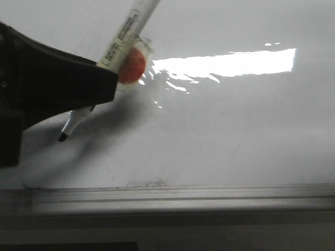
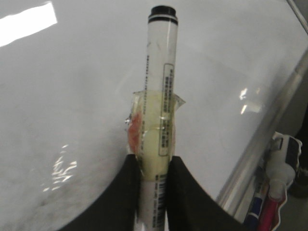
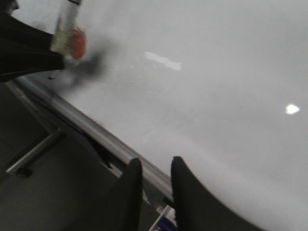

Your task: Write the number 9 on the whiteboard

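While the left gripper (image 1: 78, 91) is pinching a marker (image 1: 123, 49) by its barrel, fingers pressed against the taped section, the pen's long axis is slanting: the black tip (image 1: 62, 137) is pointing down and out from the fingers toward the whiteboard (image 1: 235, 136), the capped rear end rising away on the other side. This tilt is what the coming stroke turns on, since the tip has to meet the board squarely enough to leave ink. The tip is sitting just off or barely on the glossy surface (the front view does not settle which), with its dark shadow spreading right beneath the fingers. No number 9 is showing anywhere on the board yet; only faint grey smudges are visible near the silver edge rail (image 1: 209, 196), which lies just past the tip. The left arm is clearly the nearer one. Farther off, the right gripper (image 3: 156, 185) is hovering with fingers slightly apart and holding nothing, over the rail, well apart from the marker.
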